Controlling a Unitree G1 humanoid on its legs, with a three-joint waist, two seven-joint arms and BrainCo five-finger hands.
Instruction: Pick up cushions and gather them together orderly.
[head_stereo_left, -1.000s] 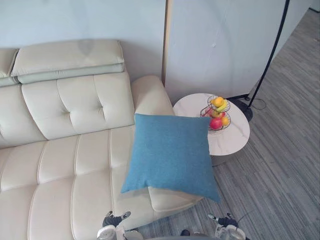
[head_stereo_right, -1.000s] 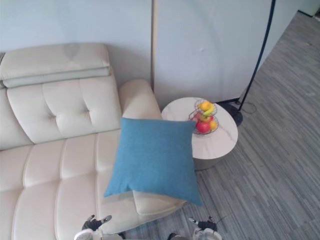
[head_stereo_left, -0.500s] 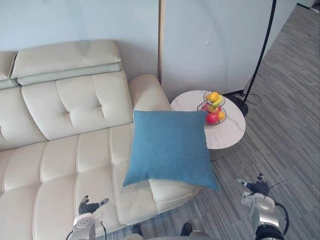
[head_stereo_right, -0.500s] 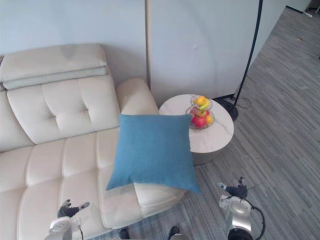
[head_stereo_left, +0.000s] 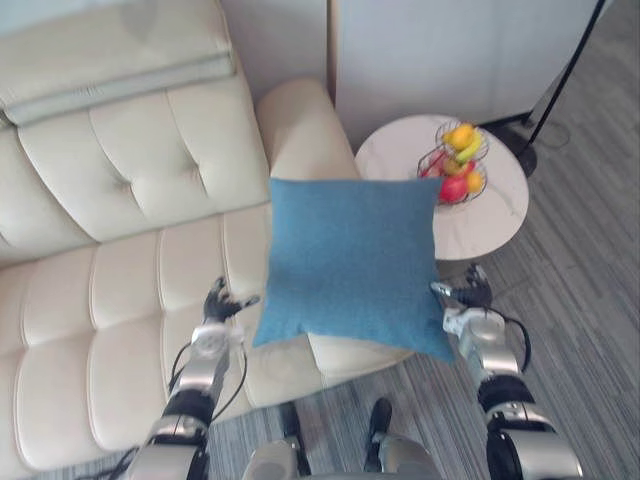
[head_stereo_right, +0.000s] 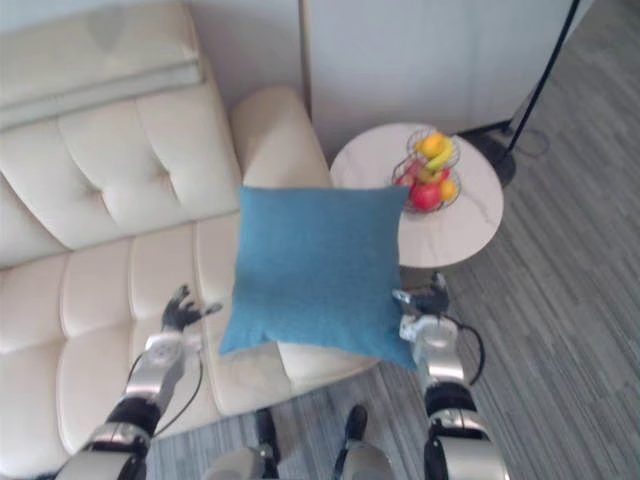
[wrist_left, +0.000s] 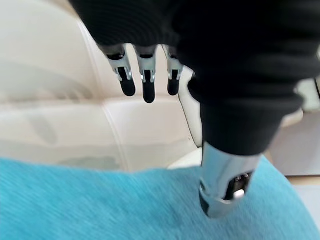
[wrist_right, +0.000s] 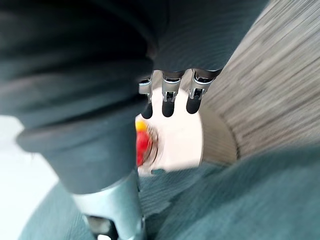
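Between my left hand (head_stereo_left: 216, 305) and right hand (head_stereo_left: 468, 300), both open-fingered and empty, lies the blue cushion (head_stereo_left: 350, 260) on the sofa (head_stereo_left: 120, 290); each flanks a lower corner.

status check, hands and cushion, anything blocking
Left hand and right hand open, flanking the blue cushion, no grip yet. Cushion lies at the end of the sofa. Side table with fruit basket close by right hand.

A blue cushion (head_stereo_left: 350, 260) rests on the cream sofa (head_stereo_left: 120, 290), at its end.
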